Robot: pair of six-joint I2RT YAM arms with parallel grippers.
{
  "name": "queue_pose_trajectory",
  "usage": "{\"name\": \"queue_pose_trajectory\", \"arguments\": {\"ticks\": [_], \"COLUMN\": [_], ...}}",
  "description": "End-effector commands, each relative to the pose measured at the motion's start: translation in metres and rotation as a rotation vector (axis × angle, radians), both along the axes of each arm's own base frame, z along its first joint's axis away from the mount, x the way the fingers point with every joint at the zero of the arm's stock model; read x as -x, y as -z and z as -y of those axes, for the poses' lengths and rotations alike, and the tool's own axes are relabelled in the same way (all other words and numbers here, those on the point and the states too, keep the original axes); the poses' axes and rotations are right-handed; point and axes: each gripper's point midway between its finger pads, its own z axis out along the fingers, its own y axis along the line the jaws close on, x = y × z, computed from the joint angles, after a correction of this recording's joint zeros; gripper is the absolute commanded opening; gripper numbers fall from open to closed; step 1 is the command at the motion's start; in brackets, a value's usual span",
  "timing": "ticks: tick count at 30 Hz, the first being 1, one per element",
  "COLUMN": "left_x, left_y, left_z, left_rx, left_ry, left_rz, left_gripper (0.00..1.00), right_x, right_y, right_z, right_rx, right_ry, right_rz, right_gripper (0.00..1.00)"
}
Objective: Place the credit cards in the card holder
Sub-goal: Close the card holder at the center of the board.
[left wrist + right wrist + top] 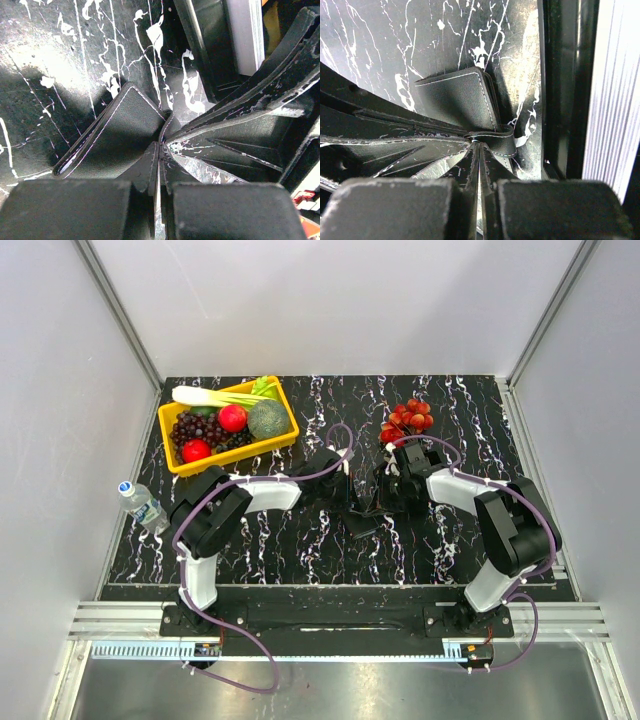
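While the card holder [366,521] lies at the middle of the bench [320,558], the left hand [159,150] pinches its 10 o'clock edge and the right hand [479,145] its 2 o'clock edge.

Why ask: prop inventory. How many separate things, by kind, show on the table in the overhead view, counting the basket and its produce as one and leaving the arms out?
Yellow plastic basket of produce: 1
Clear plastic water bottle: 1
Loose bunch of small red fruit: 1
Black folding leather wallet: 1
Total: 4
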Motion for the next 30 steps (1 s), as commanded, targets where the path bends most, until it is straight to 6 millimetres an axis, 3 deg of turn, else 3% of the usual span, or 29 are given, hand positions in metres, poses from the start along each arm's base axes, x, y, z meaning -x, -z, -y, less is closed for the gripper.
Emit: {"name": "queue_pose_trajectory", "arguments": {"ticks": [1,4,12,15,21,30], "left_x": [0.002,-0.002,-0.002,-0.002,-0.002,-0.003], "left_y": [-0.002,-0.011,-0.011,-0.011,-0.012,-0.011], "left_z": [-0.001,0.0,-0.002,-0.003,-0.004,-0.004], "left_rx": [0.003,0.013,0.01,0.008,0.011,0.007], "left_ry": [0.001,-0.004,-0.002,-0.008,-0.012,-0.018], "left_rz": [0.035,0.06,0.064,0.067,0.075,0.077], "left_gripper": [0.0,0.09,0.14,0.2,0.2,0.09], "right_x": [-0.018,-0.02,-0.018,-0.018,-0.017,-0.016], "right_y": [-0.021,-0.02,-0.008,-0.006,-0.005,-0.005], "right_z": [-0.01,-0.007,-0.005,-0.004,-0.004,-0.005], "right_rx": [-0.015,-0.005,0.02,0.026,0.024,0.019], "right_ry": [0.017,0.032,0.042,0.041,0.039,0.032], "right_rz": [0.105,0.105,0.08,0.078,0.074,0.072], "right_gripper": [0.06,0.06,0.06,0.06,0.06,0.06]}}
